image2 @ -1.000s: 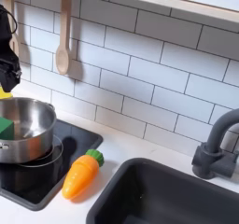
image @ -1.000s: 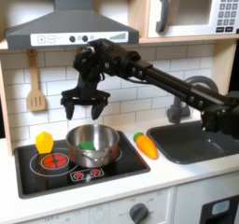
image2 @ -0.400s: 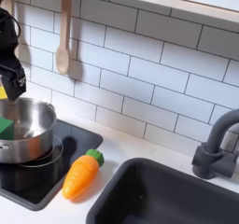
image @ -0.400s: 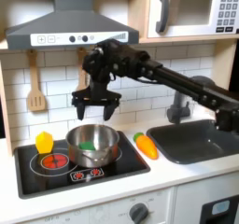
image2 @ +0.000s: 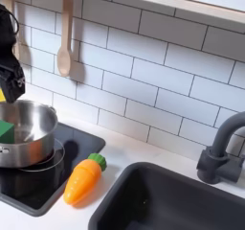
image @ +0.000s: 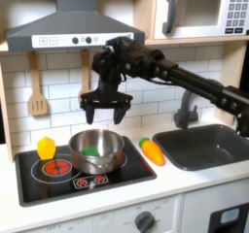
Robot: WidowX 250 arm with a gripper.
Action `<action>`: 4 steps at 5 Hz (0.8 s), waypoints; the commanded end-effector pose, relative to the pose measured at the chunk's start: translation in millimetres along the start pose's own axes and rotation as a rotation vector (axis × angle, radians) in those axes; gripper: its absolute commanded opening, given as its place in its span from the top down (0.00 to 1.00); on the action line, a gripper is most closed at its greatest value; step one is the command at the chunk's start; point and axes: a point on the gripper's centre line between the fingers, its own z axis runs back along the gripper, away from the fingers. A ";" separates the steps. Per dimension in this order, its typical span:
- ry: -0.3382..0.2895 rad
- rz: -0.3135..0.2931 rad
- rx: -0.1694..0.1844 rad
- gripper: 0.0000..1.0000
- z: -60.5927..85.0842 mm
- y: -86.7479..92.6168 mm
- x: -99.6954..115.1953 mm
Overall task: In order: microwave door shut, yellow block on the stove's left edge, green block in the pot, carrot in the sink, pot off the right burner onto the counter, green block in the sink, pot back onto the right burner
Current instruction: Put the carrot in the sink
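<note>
My gripper [image: 106, 111] hangs open above the pot [image: 95, 150]; the carrot [image: 152, 151] lies down-right of it, long axis toward the camera

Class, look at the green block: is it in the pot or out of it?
In. The green block lies inside the pot in both exterior views, below its rim.

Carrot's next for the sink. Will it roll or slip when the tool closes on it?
The carrot lies on its side on the counter beside the stove; its rounded, tapered body would probably roll if nudged. Its glossy surface looks like hard plastic, so likely stiff, light and somewhat slippery. Gripping across the thick middle seems safest.
</note>
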 end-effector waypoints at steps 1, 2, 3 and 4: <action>0.049 0.142 -0.010 0.00 7.3 -17.0 -20.6; 0.060 0.198 -0.028 0.00 6.3 -34.2 -18.8; 0.078 0.263 -0.037 0.00 3.3 -44.1 -17.2; 0.084 0.243 -0.071 0.00 -2.5 -60.1 -12.7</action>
